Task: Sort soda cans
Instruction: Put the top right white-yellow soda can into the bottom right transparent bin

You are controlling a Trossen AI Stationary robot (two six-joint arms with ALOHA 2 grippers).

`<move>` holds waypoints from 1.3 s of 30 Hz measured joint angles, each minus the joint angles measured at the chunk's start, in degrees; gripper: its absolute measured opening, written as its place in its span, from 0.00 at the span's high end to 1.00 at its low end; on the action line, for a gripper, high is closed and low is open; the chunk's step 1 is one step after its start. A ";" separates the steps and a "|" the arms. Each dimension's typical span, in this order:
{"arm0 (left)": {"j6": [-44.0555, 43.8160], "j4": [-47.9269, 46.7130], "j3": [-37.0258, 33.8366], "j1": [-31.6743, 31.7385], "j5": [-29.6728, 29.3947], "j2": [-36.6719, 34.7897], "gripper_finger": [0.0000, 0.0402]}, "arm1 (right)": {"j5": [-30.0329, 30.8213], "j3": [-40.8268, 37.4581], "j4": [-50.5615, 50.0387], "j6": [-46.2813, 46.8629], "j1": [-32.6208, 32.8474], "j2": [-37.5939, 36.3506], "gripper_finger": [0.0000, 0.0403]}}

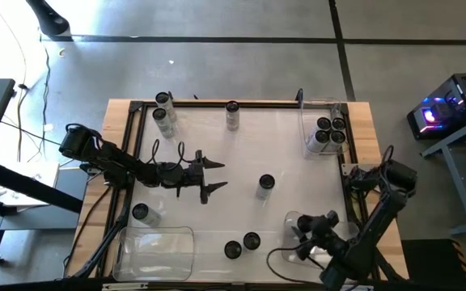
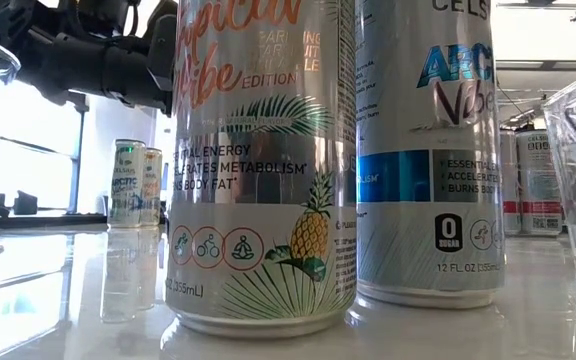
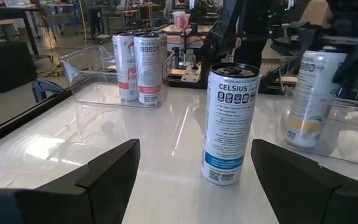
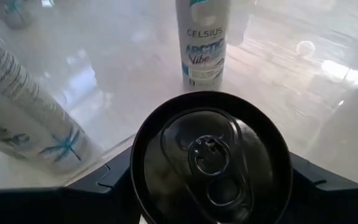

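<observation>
White and glossy, the table top (image 1: 217,153) sits inside a wooden frame on a grey concrete floor, and from the high view the soda cans are scattered across it: a pair at the far left corner (image 1: 164,109), one at the far edge (image 1: 232,113), one alone near the middle (image 1: 266,185), two at the near edge (image 1: 242,246). Four more stand packed in the far right bin (image 1: 328,129), which looks like one finished group; the near left bin (image 1: 156,250) looks empty. The left gripper (image 1: 215,176) hovers with fingers spread, aimed at the middle can, apparently lining up a pick. The right gripper (image 1: 307,230) sits over the near right bin (image 1: 298,222).

At table height, two tall cans fill the low view, a pineapple-printed one (image 2: 263,170) and a blue-labelled one (image 2: 430,150), so flavour is likely the sorting key.

From the left wrist view, the middle can (image 3: 230,124) stands upright ahead of the wide-open fingers (image 3: 104,180), well short of them and untouched.

In the right wrist view, a can's dark top (image 4: 211,158) fills the space between the two fingers (image 4: 104,180), which press close on either side; the jaws are gripping it, probably holding it upright for placing in the bin
</observation>
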 joint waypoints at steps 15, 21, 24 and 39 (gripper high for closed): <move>-0.13 0.25 0.02 -0.06 0.21 0.00 0.25 | -2.25 -1.24 0.84 3.92 -0.17 -0.74 0.16; -0.09 0.42 0.02 -0.69 0.21 0.00 0.25 | -2.69 -0.55 -0.23 2.71 -0.28 -0.85 0.15; -0.09 0.41 0.02 -0.72 0.21 0.00 0.25 | -3.87 1.77 -1.98 0.78 -0.28 -0.89 0.15; -0.01 0.44 0.02 -0.72 0.19 0.00 0.25 | -10.22 16.54 -15.34 -5.02 -0.46 -1.01 0.14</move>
